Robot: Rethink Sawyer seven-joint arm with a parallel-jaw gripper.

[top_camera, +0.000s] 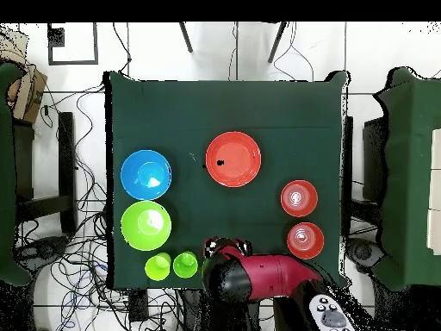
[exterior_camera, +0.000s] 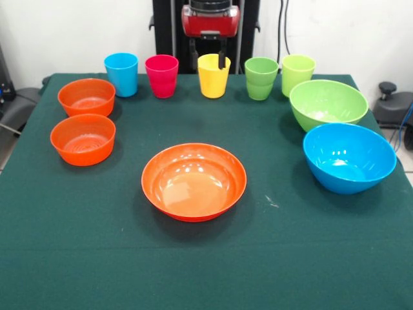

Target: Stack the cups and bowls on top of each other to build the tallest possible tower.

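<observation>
Clearly, no tower exists yet: every piece stands alone on the table (exterior_camera: 97, 258). The cups are in one row along the edge at the robot's side, and the wide orange bowl (exterior_camera: 193, 182) sits open side up near the middle.

The gripper (exterior_camera: 207, 55) hangs over the yellow cup (exterior_camera: 213, 81). Its fingers are spread. Both are still above the cup's rim: one seems to be over its mouth and the other is just outside the wall on the side of the pink cup (exterior_camera: 161, 75), so nothing is pinched yet.

You should watch these risks:

- **Pinching one wall only.** The cup is smooth and tapered, so I think it can tilt or slip out when it is lifted.
- **An off-centre closing.** This may push the cup along the edge toward the pink cup or toward the green cup (exterior_camera: 261, 79), which both stand near. The green one looks like two cups nested, but I cannot be sure.
- **The arm's cover.** In the overhead view the arm hides the yellow cup completely, so you cannot check the grip from above.
- **The glossy, curved bowl.** A cup set down off its middle will probably slide or lean, and every later level would then carry this error.
- **The bowls at the side edges.** The two small orange bowls (exterior_camera: 86, 97) and the large green bowl (exterior_camera: 328, 103) and blue bowl (exterior_camera: 349, 157) are well apart from the middle, so a low carrying path is less likely to hit them.
</observation>
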